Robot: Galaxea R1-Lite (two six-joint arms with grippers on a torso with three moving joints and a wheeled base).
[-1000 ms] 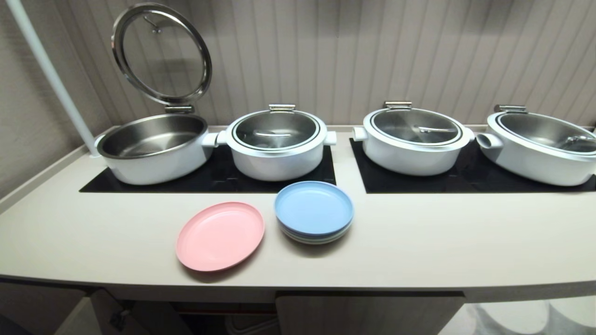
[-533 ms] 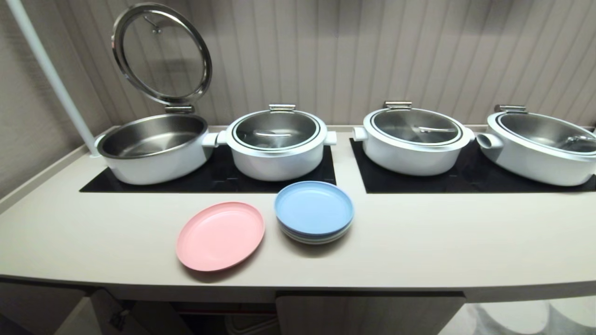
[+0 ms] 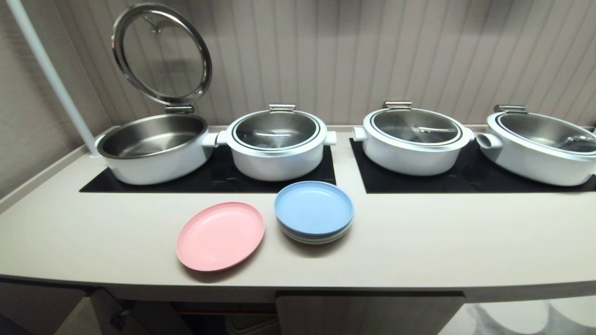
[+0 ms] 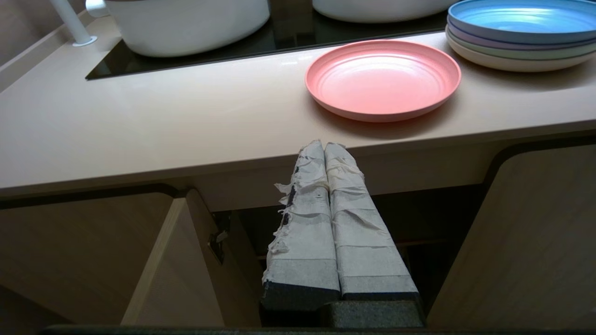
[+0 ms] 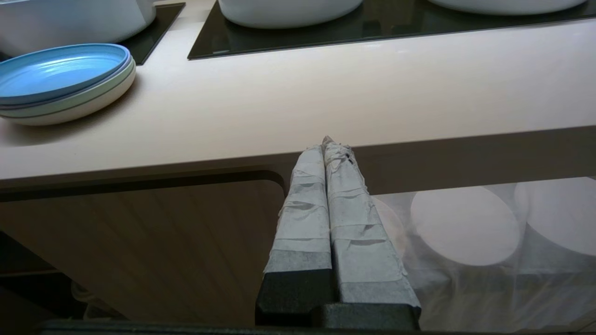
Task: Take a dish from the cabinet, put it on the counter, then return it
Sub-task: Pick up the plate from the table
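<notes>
Pressed tight together and holding nothing, the left gripper (image 4: 324, 145) hangs in front of the counter (image 3: 419, 251), its taped tips level with the rounded front edge. Beyond that edge, on top of the counter, lies the pink dish (image 4: 382, 78), flat, near the gripper but apart from it. A blue-topped stack of plates (image 4: 521, 32) sits just beside the dish, farther from the counter's left end.

From the head view neither arm shows; it takes in the dish (image 3: 220, 235), the stack (image 3: 314, 212) and four white pots (image 3: 277, 144) on the black cooktop panels (image 3: 209, 179) at the back of the counter, the leftmost with its lid raised.

The left wrist view looks under the counter: one cabinet (image 4: 526, 232) door (image 4: 177, 260) stands swung open on a dark interior.

Below the counter's edge past the stack, the right gripper (image 5: 328, 142) is likewise clamped shut, empty.
</notes>
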